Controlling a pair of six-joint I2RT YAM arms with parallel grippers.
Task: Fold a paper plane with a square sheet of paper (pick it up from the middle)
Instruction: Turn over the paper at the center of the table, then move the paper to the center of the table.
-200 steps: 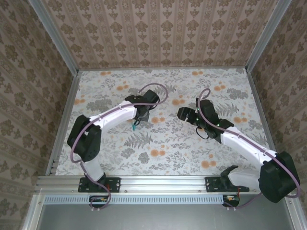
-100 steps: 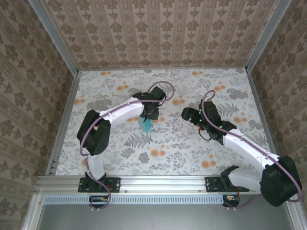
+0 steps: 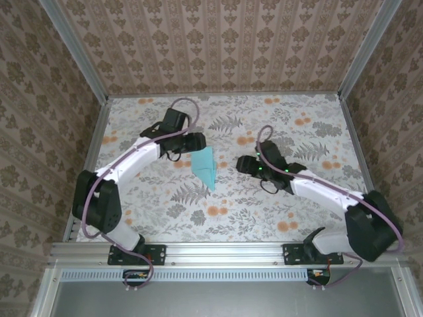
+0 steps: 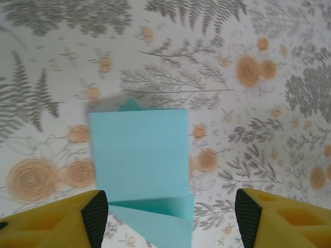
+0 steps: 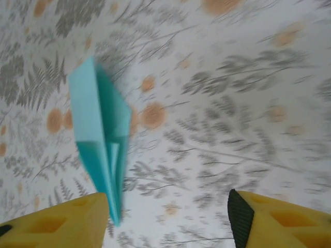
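My left claw [image 4: 171,217]: fingers spread wide, gripping nothing. Paper plane [image 3: 206,167] lies on floral table [image 3: 297,132] between both claws. My right claw [image 5: 168,212]: also apart, empty, plane's pointed tip close by one finger.

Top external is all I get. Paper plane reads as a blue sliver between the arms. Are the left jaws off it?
Observer: Left wrist view: the left gripper is open, its fingers apart and clear of the paper plane, which lies unclamped on the table.
Operator: Folds flat?
Observer: From that side the top flap is a flat rectangle, with a second layer stepping out beneath its near edge.
Operator: Right side?
Observer: Right wrist view, blurred: the right gripper is open too. The plane's sharp nose points toward the finger at the picture's left; I cannot tell whether they touch.
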